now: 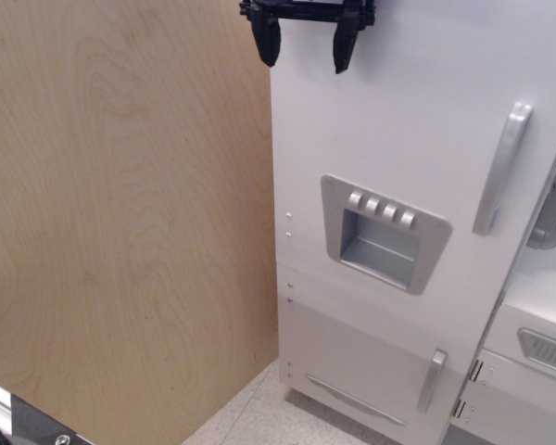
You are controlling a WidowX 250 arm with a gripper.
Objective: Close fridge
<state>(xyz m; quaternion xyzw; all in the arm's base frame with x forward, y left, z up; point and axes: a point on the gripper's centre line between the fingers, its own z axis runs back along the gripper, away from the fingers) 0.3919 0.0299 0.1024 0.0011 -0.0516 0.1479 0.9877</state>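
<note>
1. fridge (417, 167): tall white cabinet filling the right half of frame. Big door lies nearly flat against the body, no shelves or contents visible.
2. Door long axis vertical. grey handle (501, 169) runs upright near the right edge, leaning slightly. dispenser panel (384, 233) with four buttons sits mid-door, tilted a bit clockwise.
3. lower door (371, 357) below it looks shut, short handle (432, 380) at its right.
4. gripper (307, 42) at the top edge, fingers spread wide, holding nothing, in front of the door's upper left corner. Contact: can't tell.
5. Left: plywood wall (120, 222) butts against the fridge side. Right: neighbouring unit (528, 352) just beside. A strip of floor (250, 417) shows at the bottom.
</note>
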